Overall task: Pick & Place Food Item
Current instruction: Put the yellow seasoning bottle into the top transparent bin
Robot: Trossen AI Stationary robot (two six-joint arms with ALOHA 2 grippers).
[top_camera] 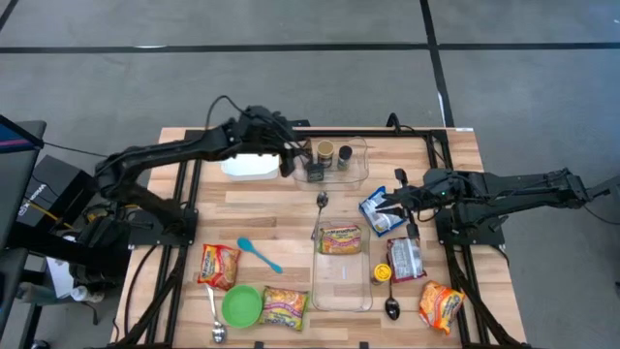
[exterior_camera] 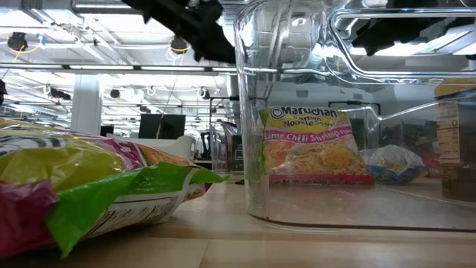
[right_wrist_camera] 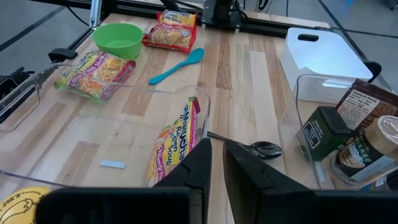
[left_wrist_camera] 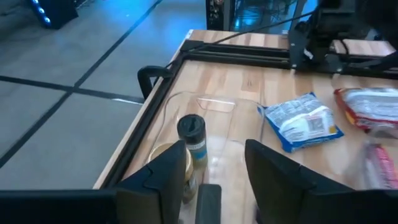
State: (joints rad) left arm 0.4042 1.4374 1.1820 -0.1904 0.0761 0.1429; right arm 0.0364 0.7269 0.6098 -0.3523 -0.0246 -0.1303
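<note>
Ramen pkt (top_camera: 340, 238) already in clear bin (top_camera: 342, 287); other pkts and jars left. Left end effector (top_camera: 289, 158) spread, empty, just beside jar tub (top_camera: 356, 166). Right end effector (top_camera: 380, 206) pressed together, empty, near bin.

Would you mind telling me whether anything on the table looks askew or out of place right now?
One thing stands out: the Maruchan ramen noodle packet in the long clear plastic bin stands on edge, leaning against the bin's end wall rather than lying flat. The other loose ramen packets lie flat on the wooden table. Nothing looks spilled or damaged.
</note>
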